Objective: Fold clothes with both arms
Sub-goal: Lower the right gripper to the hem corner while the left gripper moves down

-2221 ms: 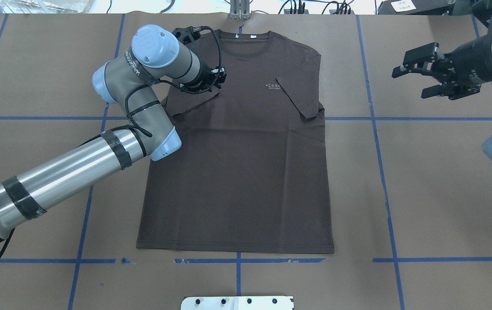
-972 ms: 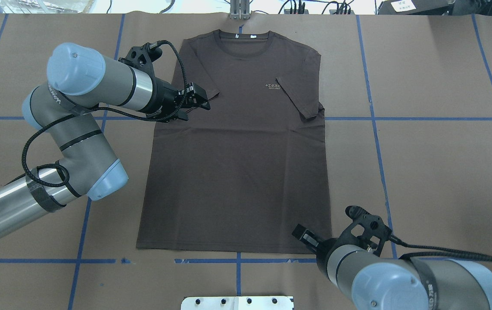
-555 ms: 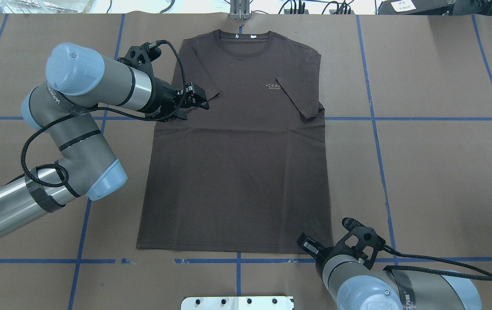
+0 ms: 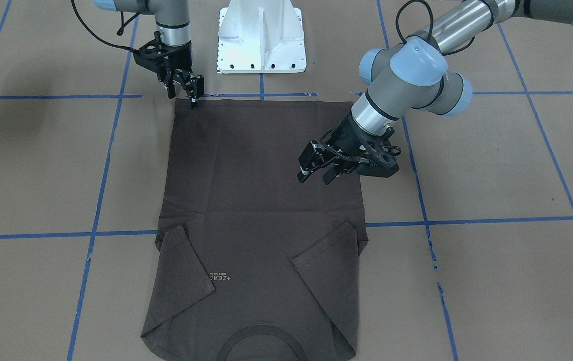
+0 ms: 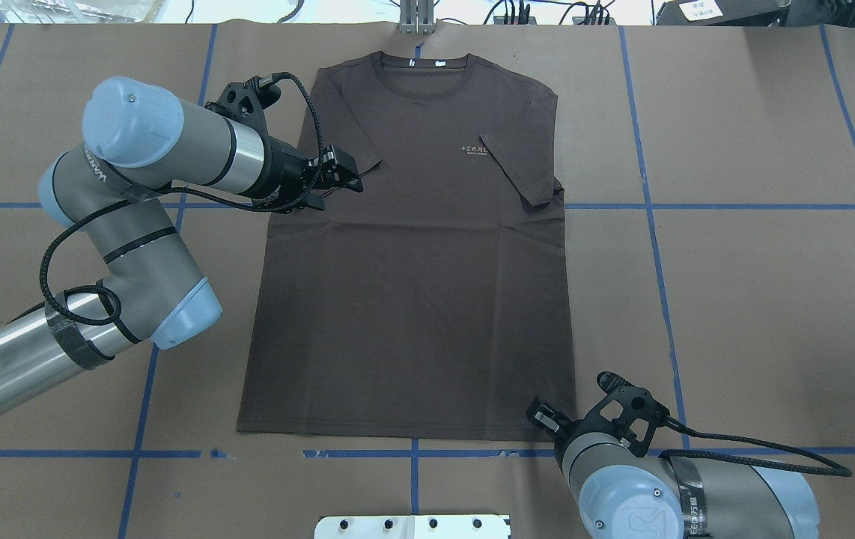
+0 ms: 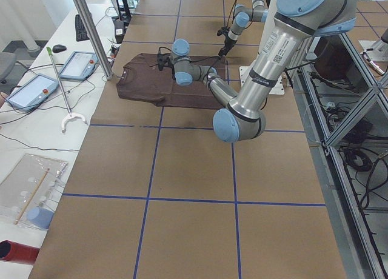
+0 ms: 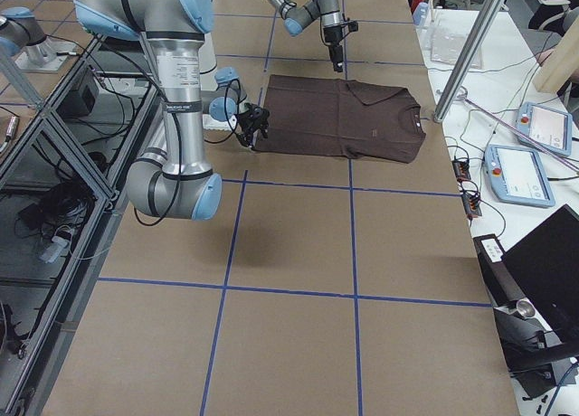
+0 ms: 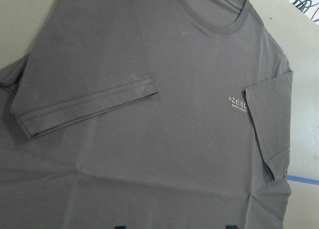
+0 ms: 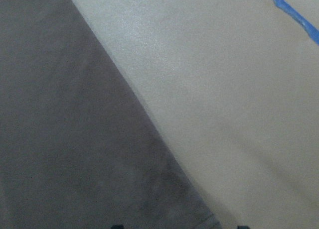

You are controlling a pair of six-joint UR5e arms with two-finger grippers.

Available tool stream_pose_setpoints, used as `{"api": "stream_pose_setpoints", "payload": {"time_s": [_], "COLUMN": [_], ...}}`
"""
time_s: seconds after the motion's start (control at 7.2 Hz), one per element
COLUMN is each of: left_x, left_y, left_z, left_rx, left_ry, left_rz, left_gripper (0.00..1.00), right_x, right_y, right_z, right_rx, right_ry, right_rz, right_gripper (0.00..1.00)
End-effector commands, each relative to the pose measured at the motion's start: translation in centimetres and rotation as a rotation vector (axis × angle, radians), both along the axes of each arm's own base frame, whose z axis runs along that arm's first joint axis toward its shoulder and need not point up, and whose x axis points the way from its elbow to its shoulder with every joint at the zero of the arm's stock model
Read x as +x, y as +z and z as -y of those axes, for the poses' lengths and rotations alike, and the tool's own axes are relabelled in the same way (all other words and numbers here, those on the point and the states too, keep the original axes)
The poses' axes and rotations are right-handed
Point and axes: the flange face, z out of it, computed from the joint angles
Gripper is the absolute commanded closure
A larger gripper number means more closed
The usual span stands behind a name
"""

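At twelve o'clock we saw the collar (image 5: 421,94) of the flat T-shirt (image 5: 412,299), sleeves (image 5: 519,174) folded in; left gripper (image 5: 347,174) and right gripper (image 5: 541,413) gaped.

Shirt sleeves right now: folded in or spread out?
Folded in. Both sleeves of the T-shirt lie flapped over the chest; the body is spread flat, with the hem not folded up.

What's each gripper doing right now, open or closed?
Left gripper: jaws open, empty, over the shirt.
Right gripper: jaws open, empty, at the shirt's hem corner.
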Motion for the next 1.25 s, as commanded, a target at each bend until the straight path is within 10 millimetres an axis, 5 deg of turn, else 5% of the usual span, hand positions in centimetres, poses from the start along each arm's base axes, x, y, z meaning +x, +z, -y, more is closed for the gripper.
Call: {"api": "stream_pose_setpoints", "payload": {"time_s": [0.0,0.14,0.28,0.83,0.97,1.11], "left_x": [0.0,0.0,0.0,-0.2,0.3,0.7], "left_y": [0.0,0.0,0.2,-0.9,-0.3,2.0], "left_z": [0.0,0.0,0.0,-0.3,-3.2,-9.3], "left_rx": [-0.002,-0.002,-0.003,-0.001,-0.054,-0.067], "left_ry": [0.0,-0.002,-0.002,-0.048,-0.066,-0.076], "left_rz": [0.0,0.001,0.002,-0.008,0.013,0.072], "left_gripper": [0.27,0.27,0.27,0.23,0.23,0.2], "right_x": [-0.2,-0.4,-0.3,1.2,2.5,3.2], "right_y": [0.2,0.6,0.6,-1.5,-3.3,-4.3], "right_z": [0.0,0.1,0.3,1.6,1.9,2.1], "right_rx": [-0.003,-0.004,-0.004,-0.021,-0.035,-0.035], "right_ry": [-0.001,0.0,0.005,0.017,0.014,0.02], "right_rz": [-0.006,-0.015,-0.015,0.035,0.076,0.103], "right_gripper": [0.6,0.87,1.0,1.0,1.0,1.0]}}
